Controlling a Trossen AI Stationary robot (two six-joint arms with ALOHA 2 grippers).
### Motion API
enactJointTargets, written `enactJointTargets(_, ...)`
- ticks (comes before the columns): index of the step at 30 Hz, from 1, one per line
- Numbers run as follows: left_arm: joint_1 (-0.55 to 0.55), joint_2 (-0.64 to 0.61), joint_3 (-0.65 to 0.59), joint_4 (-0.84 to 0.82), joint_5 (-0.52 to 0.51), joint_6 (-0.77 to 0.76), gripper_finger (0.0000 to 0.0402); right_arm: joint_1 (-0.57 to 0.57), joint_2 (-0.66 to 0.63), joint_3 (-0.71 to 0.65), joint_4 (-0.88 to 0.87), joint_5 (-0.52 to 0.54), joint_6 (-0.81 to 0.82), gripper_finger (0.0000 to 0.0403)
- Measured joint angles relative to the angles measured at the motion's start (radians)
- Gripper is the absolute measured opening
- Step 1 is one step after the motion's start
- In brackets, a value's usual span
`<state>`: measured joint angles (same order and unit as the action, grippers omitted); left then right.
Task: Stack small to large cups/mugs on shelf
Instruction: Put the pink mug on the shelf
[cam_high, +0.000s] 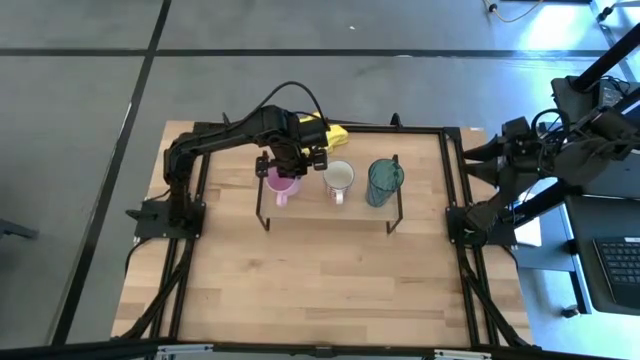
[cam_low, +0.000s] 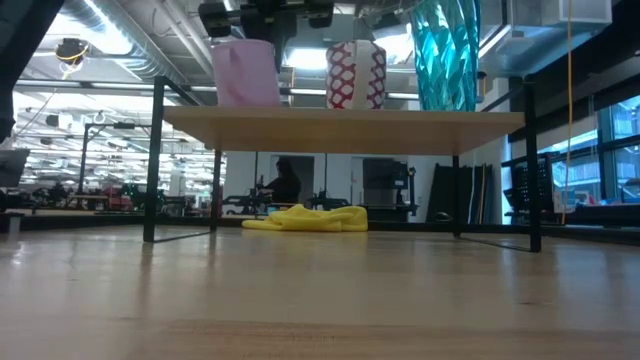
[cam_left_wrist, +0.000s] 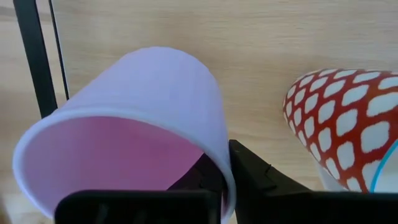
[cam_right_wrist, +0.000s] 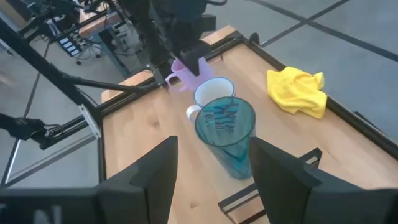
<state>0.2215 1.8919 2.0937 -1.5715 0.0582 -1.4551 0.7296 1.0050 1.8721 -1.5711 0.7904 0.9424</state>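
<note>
Pink mug (cam_high: 281, 183) rim gripped by left tool (cam_high: 290, 158).

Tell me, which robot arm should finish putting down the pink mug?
The left one, probably. The left gripper is right at the pink mug on the shelf, one finger inside its rim, while the right gripper waits beyond the table edge.

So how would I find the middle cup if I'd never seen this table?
Look for the small wooden shelf standing on thin black legs near the back of the table. Three cups sit on it in a row, and the middle mug stands between the pink mug and the tall teal cup. It is the only one that is white with a red net pattern.
</note>
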Motion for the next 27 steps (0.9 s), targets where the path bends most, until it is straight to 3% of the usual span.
enactJointTargets(13,-0.022,0.0,0.0,0.0,-0.011,0.009,0.0061,0.0,0.0,0.0,0.005,-0.008,-0.001,0.0197)
enactJointTargets(27,-0.036,0.0,0.0,0.106,0.007,-0.001,0.0064,0.0,0.0,0.0,0.001,-0.007,-0.03,0.0197)
